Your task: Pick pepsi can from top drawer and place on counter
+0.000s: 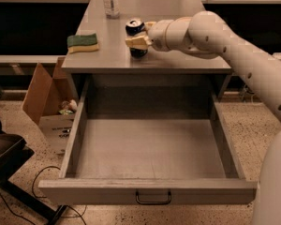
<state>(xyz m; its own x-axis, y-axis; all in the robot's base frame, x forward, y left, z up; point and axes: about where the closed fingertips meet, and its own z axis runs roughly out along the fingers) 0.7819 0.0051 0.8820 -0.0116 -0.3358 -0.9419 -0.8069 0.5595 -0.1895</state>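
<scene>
The pepsi can (135,28), dark blue with a silver top, stands upright on the grey counter (178,57), near its middle. My gripper (140,34) reaches in from the right, and its tan fingers (136,42) are closed around the can's sides. The white arm (234,50) comes in from the right edge of the view. The top drawer (150,146) is pulled fully out below the counter. Nothing lies in it. Its front panel carries a small dark handle (153,199).
A green and yellow sponge (82,42) lies on the counter's left side. A clear plastic bottle (111,1) stands at the counter's back. An open cardboard box (44,100) sits on the floor to the left of the cabinet. A black chair base (4,161) and cables are at lower left.
</scene>
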